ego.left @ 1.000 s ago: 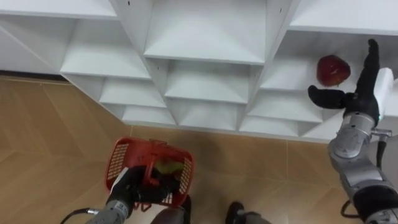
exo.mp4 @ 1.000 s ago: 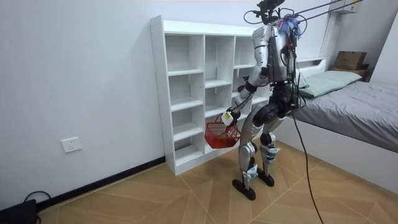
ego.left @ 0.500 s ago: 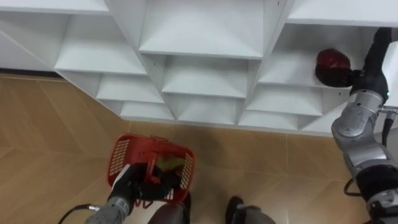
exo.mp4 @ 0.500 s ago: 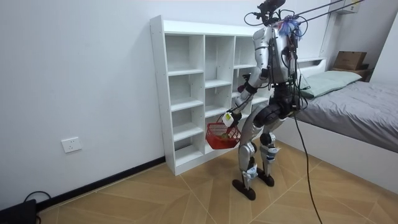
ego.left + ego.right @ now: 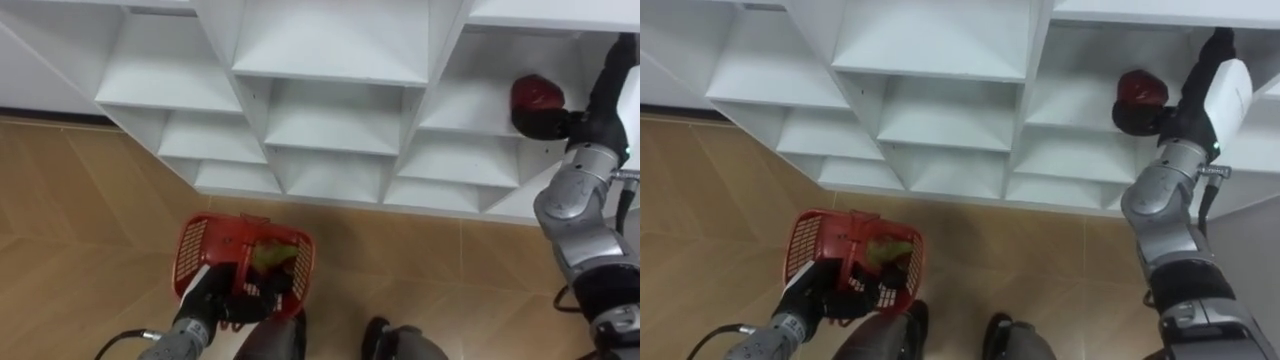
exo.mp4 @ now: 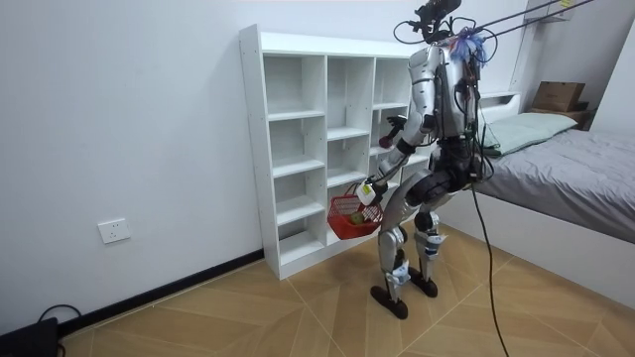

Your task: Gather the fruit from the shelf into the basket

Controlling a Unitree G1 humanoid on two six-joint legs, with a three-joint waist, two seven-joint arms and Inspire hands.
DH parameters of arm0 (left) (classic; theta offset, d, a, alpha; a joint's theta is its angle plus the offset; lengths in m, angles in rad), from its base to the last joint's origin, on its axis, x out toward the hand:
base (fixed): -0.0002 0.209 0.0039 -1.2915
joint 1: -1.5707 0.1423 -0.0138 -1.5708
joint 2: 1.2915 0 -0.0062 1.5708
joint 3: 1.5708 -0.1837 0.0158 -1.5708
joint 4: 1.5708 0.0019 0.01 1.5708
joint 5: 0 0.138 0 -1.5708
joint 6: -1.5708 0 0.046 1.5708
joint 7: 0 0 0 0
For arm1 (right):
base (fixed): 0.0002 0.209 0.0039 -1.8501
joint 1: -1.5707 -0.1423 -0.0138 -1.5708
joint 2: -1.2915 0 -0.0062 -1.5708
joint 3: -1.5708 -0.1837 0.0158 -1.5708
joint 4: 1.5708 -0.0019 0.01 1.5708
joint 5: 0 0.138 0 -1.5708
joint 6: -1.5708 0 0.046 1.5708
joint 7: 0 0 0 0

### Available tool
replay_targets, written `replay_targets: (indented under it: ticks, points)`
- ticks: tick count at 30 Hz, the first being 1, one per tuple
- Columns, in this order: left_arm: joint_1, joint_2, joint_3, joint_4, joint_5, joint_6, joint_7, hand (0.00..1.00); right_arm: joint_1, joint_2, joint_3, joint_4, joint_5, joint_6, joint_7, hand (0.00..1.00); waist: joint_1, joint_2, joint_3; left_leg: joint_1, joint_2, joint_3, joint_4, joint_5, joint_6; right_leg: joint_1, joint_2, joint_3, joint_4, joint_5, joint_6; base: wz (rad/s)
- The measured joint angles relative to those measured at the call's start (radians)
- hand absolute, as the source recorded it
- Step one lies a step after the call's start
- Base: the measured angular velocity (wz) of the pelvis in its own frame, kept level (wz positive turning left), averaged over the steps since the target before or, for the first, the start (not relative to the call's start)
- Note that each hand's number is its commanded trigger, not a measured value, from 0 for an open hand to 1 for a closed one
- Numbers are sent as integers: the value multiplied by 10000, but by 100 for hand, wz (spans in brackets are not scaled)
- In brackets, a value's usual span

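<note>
The closet (image 5: 330, 55) is white, made of smooth flat boards that form many square boxes, and most of them have nothing in them. One round, shiny, dark red apple (image 5: 533, 92) sits on a shelf board in a box on the robot's right side. The right hand (image 5: 600, 105) reaches into that box. Its dark fingers (image 5: 622, 60) stand straight, just to the right of the apple, and the thumb lies against the apple's near, lower side. The fingers are not curled round the apple, so it rests on the board, touching the hand. Low down, far below those fingers and off to their left, the left hand (image 5: 212, 300) has its dark fingers curled tight round the handle of a red plastic basket (image 5: 192, 255). The basket has walls full of little holes like a net, and it hangs over the floor just in front of the closet's bottom boxes. Inside the basket, just above the left fingers, lies a yellow-green fruit (image 5: 268, 256) with a bumpy shape. The floor (image 5: 80, 200) is brown wood laid in a zigzag pattern. In the room view the robot stands right at the closet, with a bed (image 6: 575, 169) under a grey cover behind it.
</note>
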Motion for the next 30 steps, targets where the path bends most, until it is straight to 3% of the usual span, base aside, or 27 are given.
replay_targets:
  ticks: [13, 22, 30]
  points:
    - [-121, -9, -28, -298, -151, 250, 122, 100, 18, 0, 295, 34, -239, 147, -5, 0, 339, 70, -17, -395, 32, 46, 178, -92, 38, -392, 1, 17, 118, -20, 11, 0]
    - [-298, 18, -67, -458, -158, 626, 158, 100, -5, -4, 482, -430, -217, 588, 300, 0, 368, 77, -22, -1040, 18, 61, 637, -192, 13, -1070, -43, 83, 612, -132, -43, 0]
    - [-14, 97, -85, -941, -147, 731, 303, 100, -5, -5, 484, -344, -218, 739, 400, 0, 413, 76, -21, -1084, 49, 123, 759, -218, -13, -1180, -39, 134, 832, -201, -84, 0]
